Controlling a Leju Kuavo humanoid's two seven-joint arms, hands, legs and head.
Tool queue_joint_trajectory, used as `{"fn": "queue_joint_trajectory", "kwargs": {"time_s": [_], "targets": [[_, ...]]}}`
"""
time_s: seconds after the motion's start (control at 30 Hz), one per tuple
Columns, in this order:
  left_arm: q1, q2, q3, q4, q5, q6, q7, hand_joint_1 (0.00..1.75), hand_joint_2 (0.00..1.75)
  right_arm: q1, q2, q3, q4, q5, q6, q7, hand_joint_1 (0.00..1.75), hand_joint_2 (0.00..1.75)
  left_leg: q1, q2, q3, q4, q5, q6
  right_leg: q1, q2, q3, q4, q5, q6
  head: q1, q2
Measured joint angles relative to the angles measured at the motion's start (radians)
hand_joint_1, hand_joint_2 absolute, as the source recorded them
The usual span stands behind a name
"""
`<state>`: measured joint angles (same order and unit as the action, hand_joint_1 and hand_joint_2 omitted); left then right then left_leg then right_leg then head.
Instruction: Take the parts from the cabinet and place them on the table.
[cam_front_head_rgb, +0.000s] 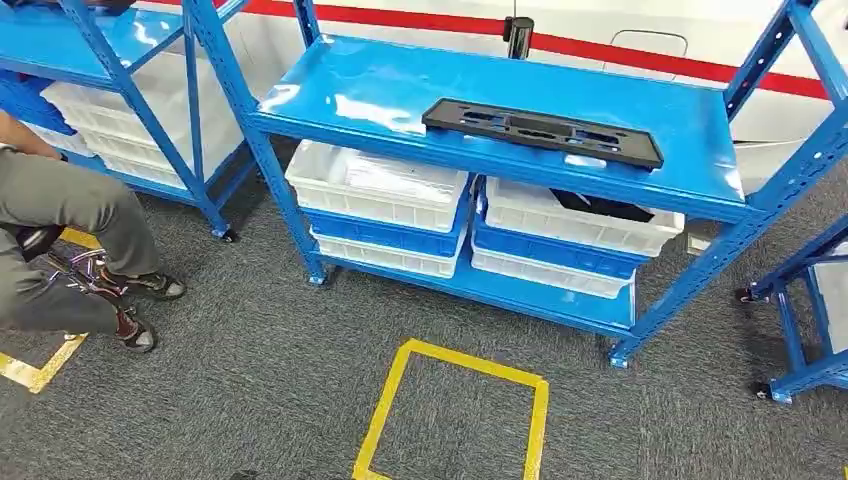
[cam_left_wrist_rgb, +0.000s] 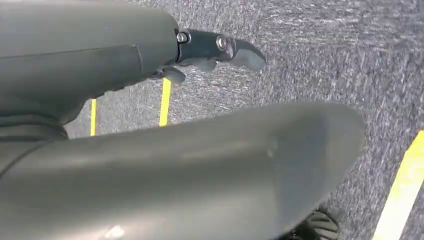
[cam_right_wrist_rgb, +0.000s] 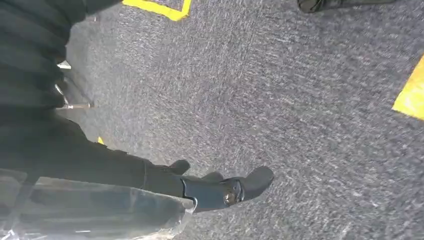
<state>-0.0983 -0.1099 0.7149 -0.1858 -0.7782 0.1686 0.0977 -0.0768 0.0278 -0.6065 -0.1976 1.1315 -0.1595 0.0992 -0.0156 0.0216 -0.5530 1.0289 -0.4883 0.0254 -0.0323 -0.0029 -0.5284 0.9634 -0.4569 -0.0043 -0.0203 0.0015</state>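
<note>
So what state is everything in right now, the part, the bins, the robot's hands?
Flat black plastic part: lying on the blue metal rack's top shelf, untouched.
White plastic bins: stacked on the lower shelf, one holding a dark item.
Left hand: hanging over the carpet, holding nothing.
Right hand: hanging over the carpet, holding nothing.

1. On your left wrist view, the smooth matte grey left hand (cam_left_wrist_rgb: 150, 150) swells into a broad rounded thumb toward 4 o'clock.
2. Its darker blue-grey jointed fingers (cam_left_wrist_rgb: 220, 50) at 12 o'clock carry two silver screw heads.
3. On your right wrist view, the dark charcoal right hand (cam_right_wrist_rgb: 150, 180) has a black ribbed cover at 9 o'clock.
4. Its dark fingers (cam_right_wrist_rgb: 235, 190) show one brass-coloured screw; glossy clear film wraps the part at 7 o'clock.
</note>
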Motion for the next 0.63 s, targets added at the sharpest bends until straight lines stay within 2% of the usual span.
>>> {"fn": "queue_joint_trajectory", "kwargs": {"time_s": [0.03, 0.07, 0.1, 0.13, 0.17, 0.2, 0.27, 0.3, 0.33, 0.4, 0.43, 0.47, 0.5, 0.53, 0.6, 0.63], "targets": [[0.000, 0.000, 0.000, 0.000, 0.000, 0.000, 0.000, 0.00, 0.00, 0.000, -0.001, 0.000, 0.000, 0.003, 0.000, -0.002, 0.00, 1.75, 0.008, -0.011, -0.027, 0.071, -0.051, -0.012, 0.000, 0.002, 0.002, 0.001, 0.002, -0.002, -0.006, 0.000], [0.000, 0.002, 0.000, 0.000, 0.000, 0.000, 0.000, 0.00, 0.00, 0.000, 0.000, 0.000, 0.000, 0.004, 0.000, -0.007, 0.00, 1.75, 0.015, -0.015, -0.065, 0.159, -0.097, -0.021, 0.001, 0.008, 0.001, 0.001, 0.002, -0.002, -0.005, 0.000], [0.000, 0.002, 0.000, 0.000, 0.000, 0.000, 0.000, 0.00, 0.00, 0.000, 0.000, 0.000, 0.000, 0.005, 0.000, -0.010, 0.00, 1.75, 0.020, -0.015, -0.101, 0.235, -0.129, -0.027, 0.001, 0.015, 0.001, 0.002, 0.002, -0.002, -0.006, 0.000], [0.000, 0.002, 0.000, 0.000, 0.000, 0.000, 0.000, 0.00, 0.00, 0.000, 0.000, 0.000, 0.000, 0.005, 0.000, -0.011, 0.00, 1.75, 0.025, -0.015, -0.127, 0.283, -0.138, -0.032, 0.001, 0.021, 0.001, 0.002, 0.001, -0.002, -0.005, 0.000], [0.000, 0.002, 0.000, 0.000, 0.000, 0.000, 0.000, 0.00, 0.00, 0.001, -0.001, 0.000, 0.000, 0.005, -0.001, -0.011, 0.00, 1.75, 0.029, -0.015, -0.129, 0.277, -0.120, -0.033, 0.001, 0.029, 0.002, 0.002, 0.001, -0.002, -0.005, 0.000], [0.000, 0.002, 0.001, 0.000, 0.000, 0.000, 0.000, 0.00, 0.00, 0.000, -0.001, 0.000, 0.000, 0.006, -0.002, -0.011, 0.00, 1.75, 0.033, -0.015, -0.110, 0.227, -0.081, -0.033, 0.001, 0.037, 0.004, 0.002, -0.001, 0.001, -0.005, 0.000], [-0.001, 0.003, 0.002, 0.000, 0.000, 0.000, 0.000, 0.00, 0.00, -0.001, 0.000, 0.000, 0.000, 0.007, -0.003, -0.014, 0.00, 1.75, 0.036, -0.026, -0.021, 0.027, 0.028, -0.025, 0.000, 0.052, 0.012, 0.001, -0.004, 0.004, -0.005, 0.000], [-0.001, 0.003, 0.003, 0.000, 0.000, 0.000, 0.000, 0.00, 0.00, -0.001, 0.000, 0.000, 0.000, 0.007, -0.004, -0.015, 0.00, 1.75, 0.036, -0.050, 0.004, -0.038, 0.045, -0.020, -0.001, 0.056, 0.009, 0.000, -0.004, 0.005, -0.005, 0.000], [-0.003, 0.003, 0.005, 0.000, 0.000, 0.000, 0.000, 0.00, 0.00, -0.002, 0.000, 0.000, 0.000, 0.007, -0.004, -0.016, 0.00, 1.75, 0.027, -0.043, -0.001, -0.032, 0.047, -0.016, 0.008, 0.059, 0.007, 0.000, -0.004, 0.014, -0.004, 0.000], [-0.008, 0.003, 0.008, 0.000, -0.001, 0.000, 0.001, 0.00, 0.00, 0.001, 0.000, -0.001, 0.000, 0.008, -0.004, -0.016, 0.00, 1.75, 0.023, -0.039, -0.006, -0.030, 0.045, -0.007, 0.003, 0.060, 0.003, -0.002, -0.005, 0.026, -0.004, 0.000], [-0.009, 0.003, 0.009, 0.000, -0.001, 0.000, 0.001, 0.00, 0.00, 0.003, 0.000, -0.002, 0.000, 0.007, -0.004, -0.016, 0.00, 1.75, 0.020, -0.038, -0.005, -0.031, 0.046, 0.000, 0.002, 0.061, 0.005, -0.009, -0.002, 0.035, -0.005, 0.000], [-0.011, 0.003, 0.010, 0.000, -0.002, 0.000, 0.001, 0.00, 0.00, 0.003, 0.000, -0.004, 0.000, 0.007, -0.003, -0.016, 0.00, 1.75, 0.019, -0.033, 0.003, -0.053, 0.058, 0.011, 0.013, 0.061, -0.002, -0.013, -0.003, 0.044, -0.004, 0.000], [-0.011, -0.001, 0.010, 0.000, -0.003, 0.000, 0.001, 0.00, 0.00, 0.002, -0.002, -0.005, 0.000, 0.008, 0.002, -0.018, 0.00, 1.75, 0.025, -0.024, 0.013, -0.069, 0.068, 0.018, 0.009, 0.036, -0.006, 0.014, -0.014, 0.041, 0.000, 0.000], [-0.011, -0.002, 0.011, 0.000, -0.005, 0.000, 0.001, 0.00, 0.00, -0.001, -0.003, -0.005, 0.000, 0.010, 0.002, -0.019, 0.00, 1.75, 0.023, -0.021, 0.013, -0.074, 0.069, 0.024, 0.013, 0.025, -0.034, 0.068, -0.044, 0.033, 0.002, 0.000], [-0.011, -0.002, 0.014, 0.000, -0.006, 0.000, 0.001, 0.00, 0.00, -0.003, -0.003, -0.006, 0.000, 0.014, 0.002, -0.019, 0.00, 1.75, 0.016, -0.008, 0.011, -0.073, 0.068, 0.028, 0.012, 0.018, -0.117, 0.228, -0.112, 0.015, 0.007, 0.000], [-0.011, -0.002, 0.015, 0.000, -0.006, 0.000, 0.001, 0.00, 0.00, -0.002, -0.003, -0.006, 0.000, 0.014, 0.001, -0.019, 0.00, 1.75, 0.011, -0.001, 0.009, -0.072, 0.068, 0.030, 0.013, 0.017, -0.154, 0.302, -0.134, 0.014, 0.006, 0.000]]}}
